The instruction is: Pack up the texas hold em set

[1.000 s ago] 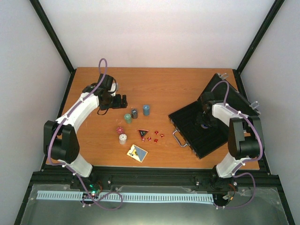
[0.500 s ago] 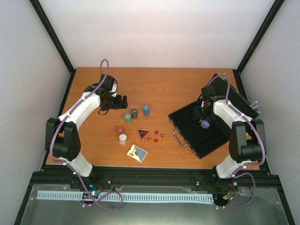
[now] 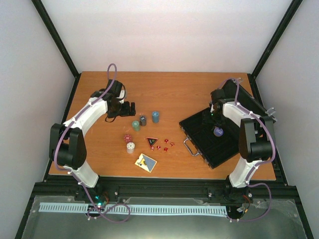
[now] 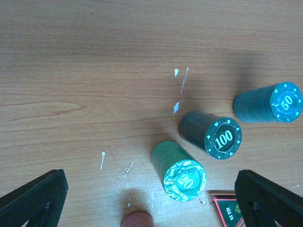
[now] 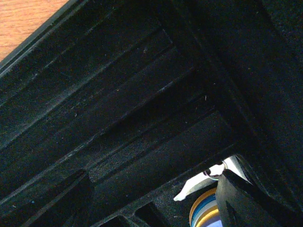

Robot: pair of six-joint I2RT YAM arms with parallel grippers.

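Observation:
The black briefcase (image 3: 227, 149) lies open at the right, lid (image 3: 246, 99) raised, and a purple disc (image 3: 218, 132) rests in its tray. My right gripper (image 3: 214, 117) hovers open just beyond the disc. In the right wrist view the ribbed black tray (image 5: 118, 104) fills the frame, the disc (image 5: 204, 213) peeks beside the right finger, and the gripper (image 5: 151, 208) holds nothing. My left gripper (image 3: 127, 108) is open beside the green (image 4: 182, 175), black (image 4: 215, 137) and teal (image 4: 277, 101) chip stacks; nothing lies between its fingers (image 4: 33, 198).
On the table's middle lie a white chip stack (image 3: 130, 147), a reddish stack (image 4: 138, 221), an "ALL IN" triangle (image 3: 152, 142), several red dice (image 3: 166, 144) and a card deck (image 3: 146, 162). The case handle (image 3: 190, 147) faces them.
My right gripper has drawn back toward the case lid, uncovering the purple disc left in the tray. The left arm has shifted only slightly.

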